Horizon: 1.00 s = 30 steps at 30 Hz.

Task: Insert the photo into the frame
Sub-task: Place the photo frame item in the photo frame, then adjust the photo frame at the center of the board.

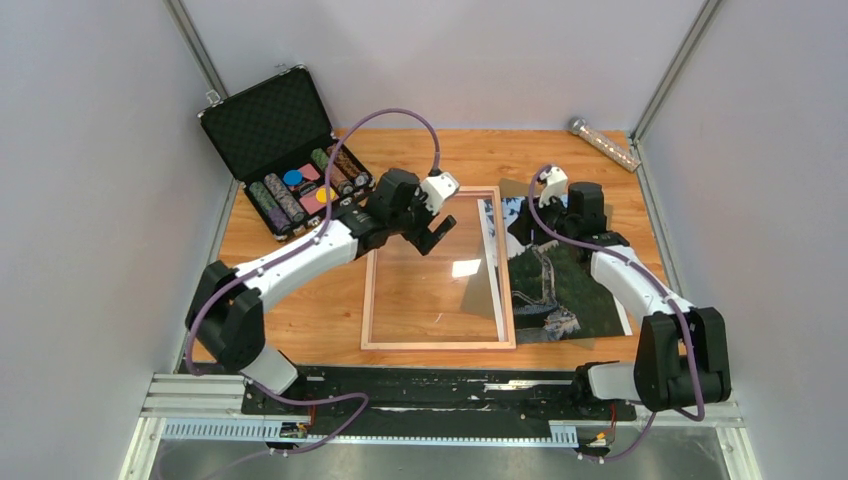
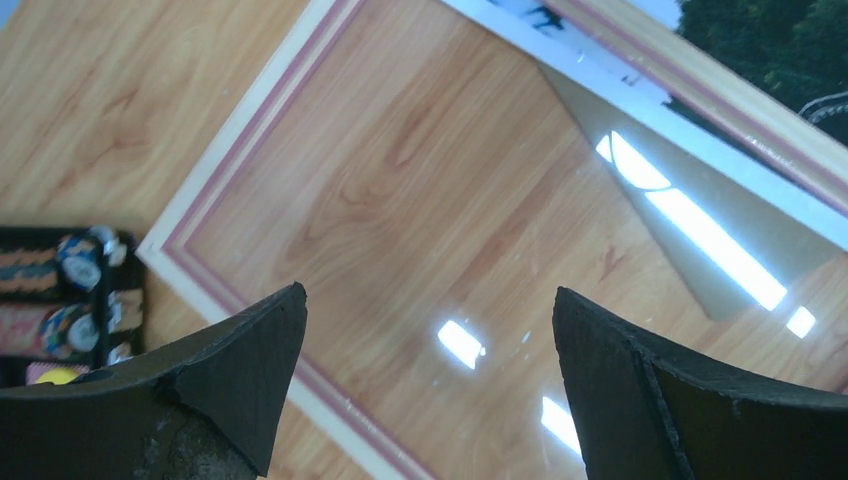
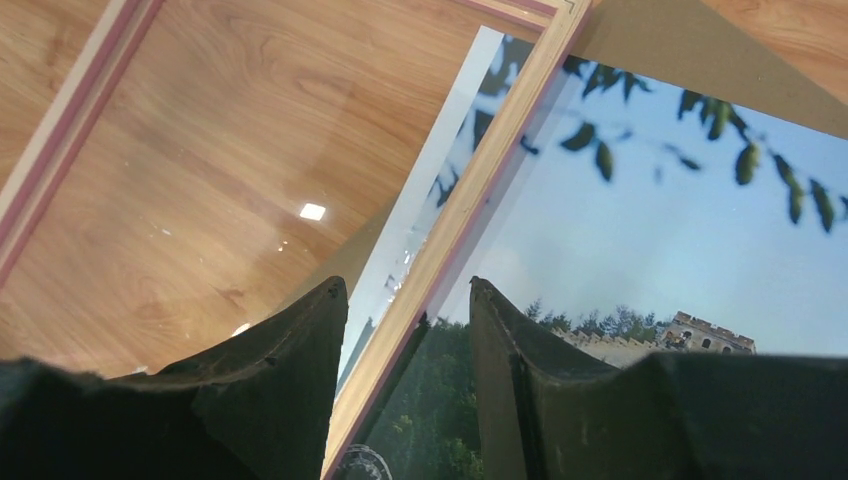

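The frame (image 1: 440, 344) lies flat mid-table, wood grain showing through its clear pane. Its right rail (image 3: 480, 170) overlaps the left edge of the photo (image 1: 570, 280), a Great Wall print (image 3: 650, 220) lying to its right. My left gripper (image 1: 432, 240) hovers over the frame's upper-left part, wide open and empty (image 2: 429, 292), with the frame's rail (image 2: 240, 130) and a corner of the photo (image 2: 780, 40) in view. My right gripper (image 1: 524, 226) is at the frame's upper-right part. It is partly open (image 3: 408, 285), one finger either side of the rail, with a gap showing.
An open black case (image 1: 290, 150) of poker chips (image 2: 80, 290) stands at the back left. A clear tube (image 1: 605, 143) lies at the back right corner. A brown backing board (image 3: 660, 40) lies under the photo. Grey walls close in three sides.
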Motion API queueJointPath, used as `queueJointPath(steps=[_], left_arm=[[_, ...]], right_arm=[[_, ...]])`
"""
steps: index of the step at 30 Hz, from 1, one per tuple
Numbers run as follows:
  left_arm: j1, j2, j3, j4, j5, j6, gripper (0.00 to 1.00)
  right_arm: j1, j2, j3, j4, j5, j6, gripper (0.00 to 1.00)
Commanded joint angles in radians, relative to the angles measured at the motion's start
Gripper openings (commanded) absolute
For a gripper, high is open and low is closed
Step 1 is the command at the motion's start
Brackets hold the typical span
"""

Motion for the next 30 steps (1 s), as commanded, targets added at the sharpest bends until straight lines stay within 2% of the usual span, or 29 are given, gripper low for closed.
queueJointPath(steps=[1, 6, 11, 13, 16, 18, 24, 30], left_arm=[[0.034, -0.113, -0.064, -0.129, -0.093, 0.055, 1.0], [0.097, -0.128, -0.108, -0.207, -0.116, 0.048, 1.0], [0.15, -0.09, -0.116, -0.236, -0.102, 0.022, 1.0], [0.163, -0.064, -0.108, -0.244, -0.106, 0.015, 1.0], [0.185, -0.022, -0.09, -0.255, -0.103, 0.004, 1.0], [0.2, 0.008, -0.08, -0.266, -0.101, 0.002, 1.0], [0.275, 0.109, -0.016, -0.322, -0.05, 0.003, 1.0], [0.348, 0.177, 0.052, -0.388, 0.083, -0.039, 0.95]], right_arm=[[0.0, -0.007, -0.046, 0.074, -0.004, -0.088, 0.48], [0.0, -0.037, -0.084, 0.089, -0.024, -0.113, 0.51], [-0.001, -0.048, -0.07, 0.085, 0.003, -0.117, 0.58], [-0.002, -0.063, -0.065, 0.075, 0.029, -0.117, 0.63], [-0.003, -0.096, -0.059, 0.06, 0.057, -0.119, 0.8], [-0.004, -0.115, -0.053, 0.048, 0.061, -0.124, 0.85], [-0.007, -0.16, -0.04, 0.033, 0.055, -0.121, 0.85], [-0.047, -0.2, -0.049, 0.02, 0.055, -0.114, 0.85]])
